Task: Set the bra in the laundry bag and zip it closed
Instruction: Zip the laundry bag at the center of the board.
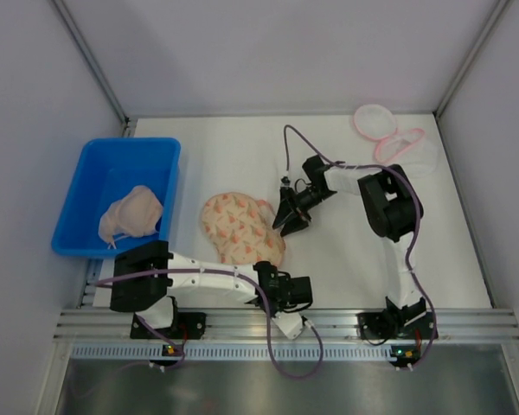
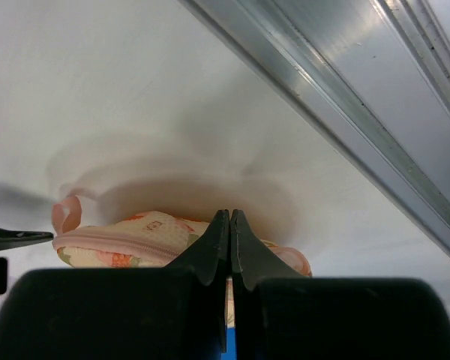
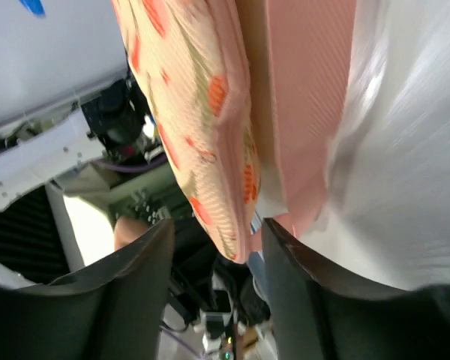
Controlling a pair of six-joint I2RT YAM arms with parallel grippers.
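The floral laundry bag [image 1: 233, 226] lies flat mid-table; its pink zipper [image 2: 135, 238] runs along the side in the left wrist view. My left gripper [image 1: 272, 264] sits at the bag's near right edge, its tips [image 2: 230, 214] pressed together on that edge. My right gripper [image 1: 286, 221] is at the bag's far right edge and stands open. The bag's rim [image 3: 210, 150] hangs between its fingers [image 3: 139, 277] without touching either. A beige bra [image 1: 131, 213] lies in the blue bin [image 1: 86, 169].
Pink-edged white mesh bags [image 1: 394, 138] lie at the back right corner. The blue bin stands against the left wall. An aluminium rail [image 1: 285, 324] runs along the near table edge, close behind my left wrist. White walls close in three sides.
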